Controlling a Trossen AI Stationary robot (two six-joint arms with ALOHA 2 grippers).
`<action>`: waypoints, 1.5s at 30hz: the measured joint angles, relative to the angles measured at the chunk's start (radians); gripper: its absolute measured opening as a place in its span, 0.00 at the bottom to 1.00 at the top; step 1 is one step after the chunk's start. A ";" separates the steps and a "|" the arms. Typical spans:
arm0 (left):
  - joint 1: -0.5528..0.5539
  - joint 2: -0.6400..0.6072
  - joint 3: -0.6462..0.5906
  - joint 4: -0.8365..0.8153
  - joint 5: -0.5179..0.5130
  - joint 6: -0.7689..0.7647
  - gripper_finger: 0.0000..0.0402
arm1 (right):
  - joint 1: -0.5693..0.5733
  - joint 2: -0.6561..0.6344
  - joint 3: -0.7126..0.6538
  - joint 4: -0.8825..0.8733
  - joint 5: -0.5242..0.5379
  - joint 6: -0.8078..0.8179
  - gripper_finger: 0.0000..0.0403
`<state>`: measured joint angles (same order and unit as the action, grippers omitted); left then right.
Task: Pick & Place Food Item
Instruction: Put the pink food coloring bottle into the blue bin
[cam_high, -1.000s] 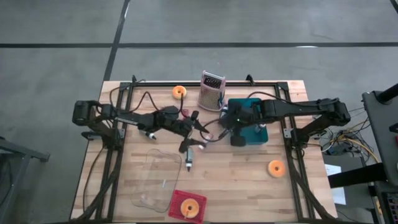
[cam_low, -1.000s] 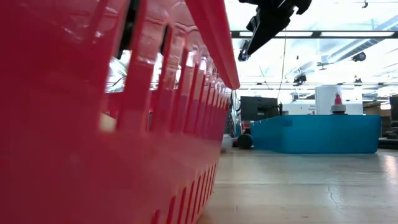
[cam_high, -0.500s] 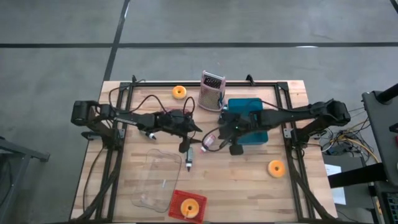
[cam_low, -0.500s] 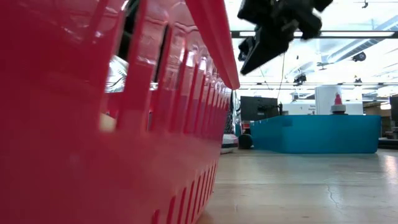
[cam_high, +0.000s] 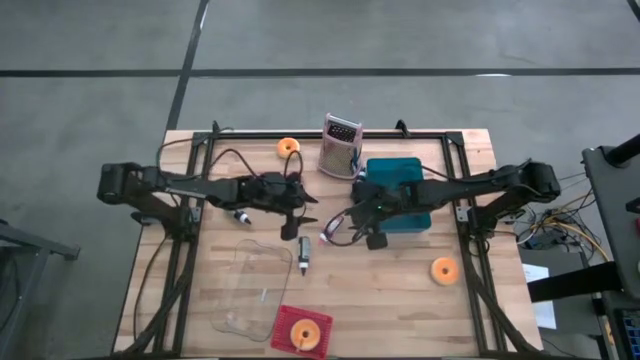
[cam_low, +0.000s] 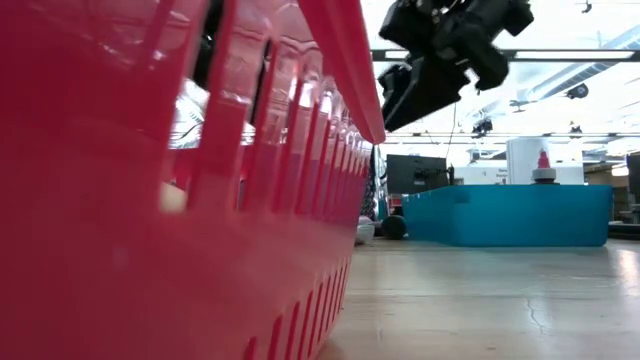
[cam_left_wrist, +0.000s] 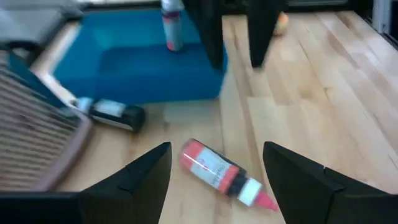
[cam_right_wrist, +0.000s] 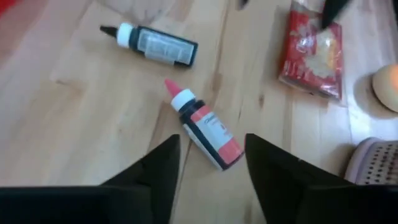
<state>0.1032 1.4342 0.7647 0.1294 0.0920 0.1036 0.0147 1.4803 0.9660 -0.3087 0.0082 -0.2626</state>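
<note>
A small red bottle with a white cap (cam_right_wrist: 208, 132) lies on its side on the wood table (cam_high: 400, 290), between my two grippers. My right gripper (cam_right_wrist: 210, 154) hovers open just above it and touches nothing. My left gripper (cam_left_wrist: 214, 186) faces it from the table's left, also open and empty. A black bottle (cam_right_wrist: 158, 43) lies nearby toward the near edge. A red food packet (cam_right_wrist: 311, 53) lies flat beside my left arm. Orange doughnuts sit at the far edge (cam_high: 289, 148) and the right side (cam_high: 444, 269).
A blue bin (cam_high: 400, 190) with an upright bottle (cam_left_wrist: 173, 28) stands under my right arm, and a second black bottle (cam_left_wrist: 112, 112) lies against it. A pink grater-like basket (cam_high: 340, 145) stands behind. A clear tray (cam_high: 255, 290) and a red basket (cam_high: 303, 333) holding a doughnut sit near the front.
My right gripper has come down toward the table and opened, and the red bottle now lies loose below it. My left gripper has come down a little, turned and drawn back a little toward the table's left edge.
</note>
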 joint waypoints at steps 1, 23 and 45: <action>0.000 -0.024 0.000 -0.021 -0.023 0.007 0.64 | 0.000 0.026 0.008 -0.009 0.010 -0.016 0.49; 0.000 -0.496 -0.342 0.152 -0.146 -0.063 0.64 | -0.013 0.424 0.401 -0.289 -0.018 -0.268 0.60; 0.000 -0.499 -0.341 0.147 -0.163 -0.063 0.64 | -0.024 0.533 0.409 -0.284 -0.033 -0.290 0.55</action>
<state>0.1028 0.9348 0.4232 0.2768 -0.0708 0.0402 -0.0093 2.0132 1.3750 -0.5930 -0.0246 -0.5528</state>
